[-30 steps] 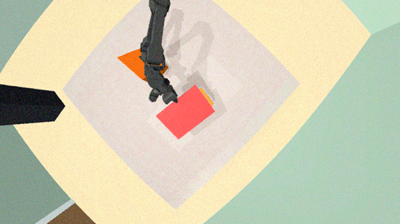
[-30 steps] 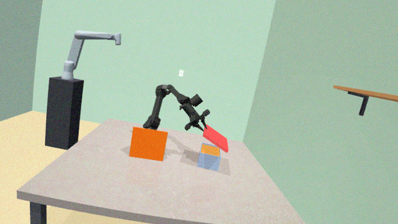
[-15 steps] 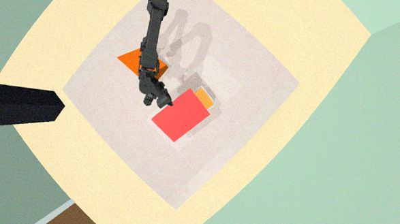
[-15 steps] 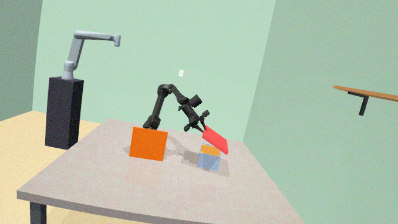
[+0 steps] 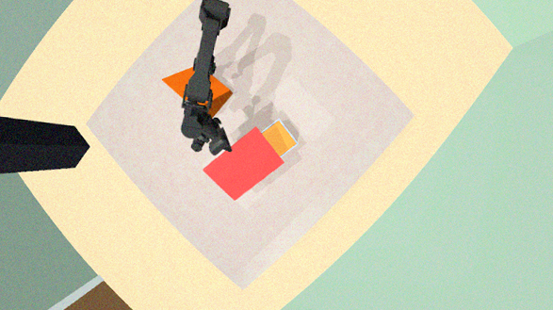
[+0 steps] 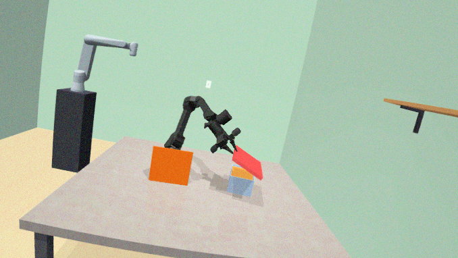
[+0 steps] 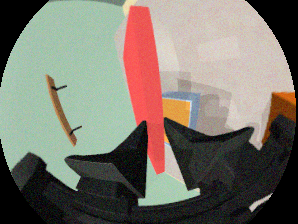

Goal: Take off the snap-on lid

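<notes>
The red lid (image 5: 244, 165) (image 6: 248, 162) (image 7: 142, 70) is off the box and held in the air, tilted, its far edge lower than the gripped edge. My gripper (image 5: 229, 151) (image 6: 234, 151) (image 7: 154, 122) is shut on one edge of the lid. The storage box (image 6: 240, 186) (image 7: 195, 107) is light blue with an orange inside and stands upright and open on the table. In the top view the lid hides part of the box, and the orange inside (image 5: 279, 137) shows beside it. Whether lid and box touch cannot be told.
An orange block-like object (image 5: 221, 91) (image 6: 171, 165) (image 7: 284, 107) stands on the table (image 5: 250, 256) (image 6: 189, 216) near the arm's base, partly under the arm in the top view. A wall shelf (image 6: 425, 107) (image 7: 61, 111) and another grey arm on a black pedestal (image 6: 72, 130) are beyond the table.
</notes>
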You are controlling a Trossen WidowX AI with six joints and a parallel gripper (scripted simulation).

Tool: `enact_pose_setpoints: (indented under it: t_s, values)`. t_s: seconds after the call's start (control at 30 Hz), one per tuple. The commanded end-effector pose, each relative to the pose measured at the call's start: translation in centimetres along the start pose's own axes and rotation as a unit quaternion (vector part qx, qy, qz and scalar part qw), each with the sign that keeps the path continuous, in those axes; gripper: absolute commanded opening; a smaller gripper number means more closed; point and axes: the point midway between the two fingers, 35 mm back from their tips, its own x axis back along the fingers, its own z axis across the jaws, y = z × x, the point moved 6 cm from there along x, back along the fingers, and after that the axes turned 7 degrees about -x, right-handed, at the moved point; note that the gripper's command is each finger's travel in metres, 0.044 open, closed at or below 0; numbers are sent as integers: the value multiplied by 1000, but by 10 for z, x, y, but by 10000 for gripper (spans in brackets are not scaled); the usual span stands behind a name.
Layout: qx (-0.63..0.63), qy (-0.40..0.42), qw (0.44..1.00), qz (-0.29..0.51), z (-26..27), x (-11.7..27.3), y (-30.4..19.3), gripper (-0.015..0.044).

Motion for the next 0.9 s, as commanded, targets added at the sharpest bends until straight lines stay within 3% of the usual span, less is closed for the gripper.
enact_pose_setpoints:
  t_s: [0.0,0.87]
  values:
    - [3,3,1000,2,3,1,10,0]
    - [4,3,1000,1,8,4,62,0]
